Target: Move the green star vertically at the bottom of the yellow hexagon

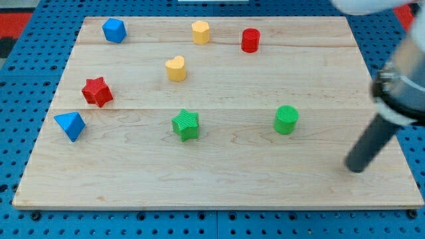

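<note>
The green star (186, 124) lies on the wooden board (219, 172), a little left of the middle. The yellow hexagon (200, 32) stands near the view's top edge, well above the star and slightly to its right. A yellow heart (176, 68) lies between them. My tip (356, 168) is at the view's right, lower part of the board, far right of the green star and right of and below the green cylinder (286, 119). It touches no block.
A blue cube-like block (114, 30) sits at the top left, a red cylinder (250, 40) right of the hexagon, a red star (97, 91) and a blue triangular block (70, 125) at the left. Blue pegboard surrounds the board.
</note>
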Controlling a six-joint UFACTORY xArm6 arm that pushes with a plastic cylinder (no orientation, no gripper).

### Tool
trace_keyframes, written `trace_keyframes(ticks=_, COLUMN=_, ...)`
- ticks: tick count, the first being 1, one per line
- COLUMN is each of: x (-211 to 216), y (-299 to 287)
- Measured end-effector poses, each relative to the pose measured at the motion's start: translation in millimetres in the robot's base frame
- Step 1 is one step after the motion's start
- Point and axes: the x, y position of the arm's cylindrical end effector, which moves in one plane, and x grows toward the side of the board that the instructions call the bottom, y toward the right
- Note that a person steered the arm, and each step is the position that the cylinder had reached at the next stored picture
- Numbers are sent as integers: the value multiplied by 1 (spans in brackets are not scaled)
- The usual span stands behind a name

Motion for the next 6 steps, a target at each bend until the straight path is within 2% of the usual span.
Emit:
trace_keyframes(ticks=1, x=0, y=-24)
trace_keyframes(ticks=2, x=0, y=-72)
trace_keyframes(ticks=4, x=-27, y=-253)
trace_keyframes(ticks=6, x=-65, y=-267)
